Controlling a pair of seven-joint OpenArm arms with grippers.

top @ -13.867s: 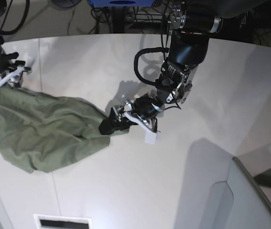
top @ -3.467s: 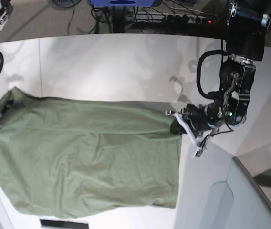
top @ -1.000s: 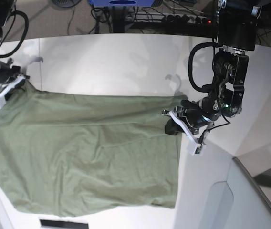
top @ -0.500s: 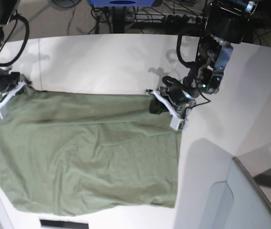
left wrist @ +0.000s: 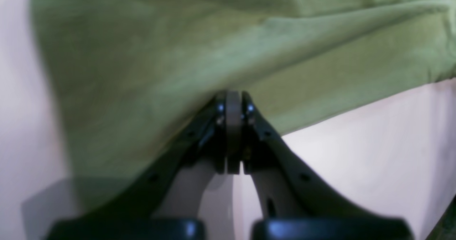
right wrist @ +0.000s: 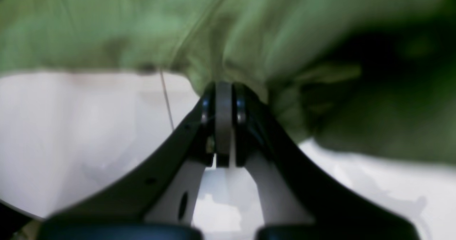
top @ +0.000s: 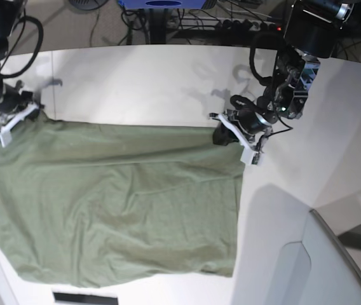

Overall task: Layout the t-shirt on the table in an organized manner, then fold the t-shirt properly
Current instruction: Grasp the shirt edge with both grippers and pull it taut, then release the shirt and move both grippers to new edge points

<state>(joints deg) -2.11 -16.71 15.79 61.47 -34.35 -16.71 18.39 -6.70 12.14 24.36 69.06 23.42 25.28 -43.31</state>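
Observation:
The olive-green t-shirt (top: pixel 110 203) lies spread across the white table (top: pixel 142 82), stretched wide between both arms. My left gripper (top: pixel 226 135) is shut on the shirt's upper right corner. In the left wrist view its jaws (left wrist: pixel 233 106) pinch a taut fold of green cloth (left wrist: pixel 178 51). My right gripper (top: pixel 20 115) is shut on the upper left corner. The right wrist view shows that gripper (right wrist: pixel 223 94) closed on a bunched edge of the cloth (right wrist: pixel 249 30) just above the tabletop.
A grey translucent panel (top: pixel 320 267) stands at the front right, close to the shirt's right edge. A dark slot (top: pixel 82 297) sits at the front edge under the shirt's hem. Cables and equipment lie beyond the table's curved far edge (top: pixel 168 46).
The shirt has been spread wide across the table. The left gripper swung inward, then back out a little, and the cloth between them is stretched straighter.

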